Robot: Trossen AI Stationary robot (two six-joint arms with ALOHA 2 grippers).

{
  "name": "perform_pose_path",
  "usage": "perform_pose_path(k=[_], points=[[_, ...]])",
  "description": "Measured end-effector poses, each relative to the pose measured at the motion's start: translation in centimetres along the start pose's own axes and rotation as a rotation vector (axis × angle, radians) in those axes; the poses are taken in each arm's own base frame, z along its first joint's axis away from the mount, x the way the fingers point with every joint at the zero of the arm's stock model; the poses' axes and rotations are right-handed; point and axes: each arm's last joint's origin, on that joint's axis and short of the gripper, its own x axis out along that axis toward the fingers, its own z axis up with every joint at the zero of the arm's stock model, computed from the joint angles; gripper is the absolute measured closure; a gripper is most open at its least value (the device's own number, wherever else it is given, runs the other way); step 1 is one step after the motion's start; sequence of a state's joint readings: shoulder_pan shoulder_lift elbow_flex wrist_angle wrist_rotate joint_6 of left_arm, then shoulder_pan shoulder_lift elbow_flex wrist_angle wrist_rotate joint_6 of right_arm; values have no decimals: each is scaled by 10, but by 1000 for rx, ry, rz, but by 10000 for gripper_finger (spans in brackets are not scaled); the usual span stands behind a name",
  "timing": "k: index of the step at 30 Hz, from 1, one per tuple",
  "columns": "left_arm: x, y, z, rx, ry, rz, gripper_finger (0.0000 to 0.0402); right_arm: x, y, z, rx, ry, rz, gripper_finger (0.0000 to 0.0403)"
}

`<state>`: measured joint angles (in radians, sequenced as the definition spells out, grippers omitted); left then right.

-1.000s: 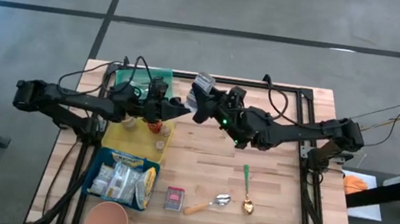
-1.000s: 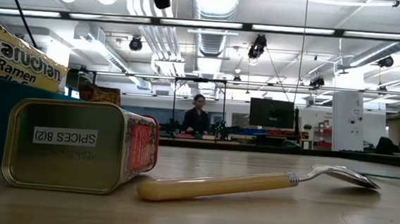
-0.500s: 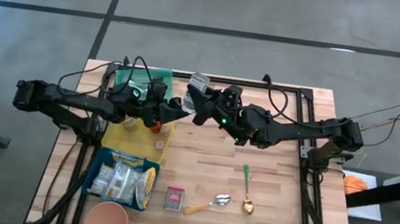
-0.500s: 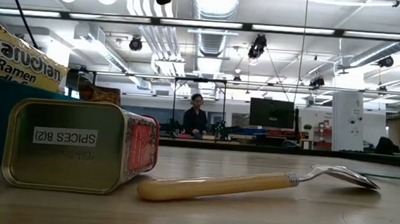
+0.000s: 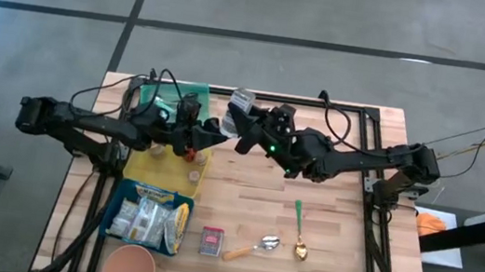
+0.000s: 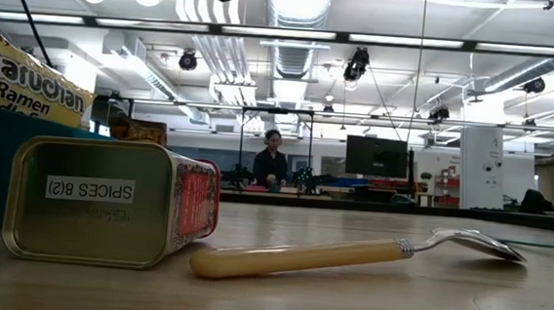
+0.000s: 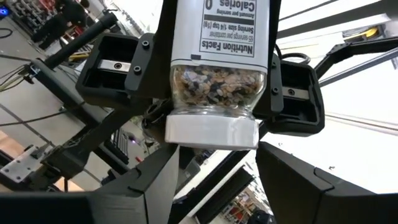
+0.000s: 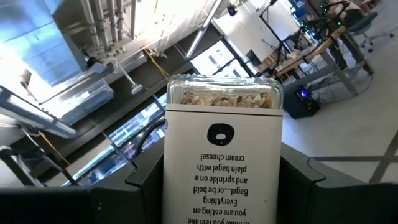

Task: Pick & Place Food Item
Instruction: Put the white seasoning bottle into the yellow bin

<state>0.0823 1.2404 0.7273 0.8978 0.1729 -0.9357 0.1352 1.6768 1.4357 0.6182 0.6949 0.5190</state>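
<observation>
The right gripper point(image 5: 240, 124) is clamped on a seasoning jar point(image 5: 240, 104), holding it in the air above the far middle of the bench point(image 5: 333, 233). The left gripper point(image 5: 215, 131) meets it there from the left, its fingers apart on either side of the jar's white cap without closing on it. Since a second ago both grippers and the jar have barely moved. Nothing on the bench has moved.

In the left wrist view the jar point(image 7: 214, 68) shows clear glass full of mixed seeds, and its white label reads "Nutrition Facts", "Calories 0" and small serving-size lines. In the right wrist view the label on the jar point(image 8: 222, 168) reads, upside down, "Everything Bagel...", then words about sprinkling on a plain bagel with cream cheese.

In the low view a tin point(image 6: 107, 213) lying on its side is marked "SPICES B(2)", also upside down. Just to its right lies a spoon point(image 6: 348, 253) with a cream handle. At the left edge a ramen pack point(image 6: 24, 74) shows "Maruchan Ramen".
</observation>
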Motion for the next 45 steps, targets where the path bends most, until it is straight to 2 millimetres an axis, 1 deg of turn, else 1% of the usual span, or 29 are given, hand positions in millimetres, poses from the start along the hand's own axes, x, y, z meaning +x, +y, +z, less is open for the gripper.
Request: perform_pose_path(k=[7,12,16,24,32,38,41,43,45], points=[[2,-8,-5,-9,-102,25,177,0,3,5,27,-27,40,210],[2,-20,-7,67,-227,31,177,-1,5,10,53,-49,57,210],[1,-27,-5,103,-322,51,177,0,5,8,51,-42,66,210],[3,-23,-11,78,-328,84,177,3,2,14,61,-73,80,210],[3,-26,-11,51,-344,43,176,7,-2,17,61,-86,72,210],[3,-29,-12,48,-344,29,176,9,-2,20,70,-90,89,210],[3,-28,-13,47,-340,34,164,9,-1,20,72,-93,93,210],[3,-28,-13,46,-332,37,144,10,-1,20,71,-91,93,210],[6,-27,-13,37,-310,51,115,10,-2,18,68,-88,92,210]])
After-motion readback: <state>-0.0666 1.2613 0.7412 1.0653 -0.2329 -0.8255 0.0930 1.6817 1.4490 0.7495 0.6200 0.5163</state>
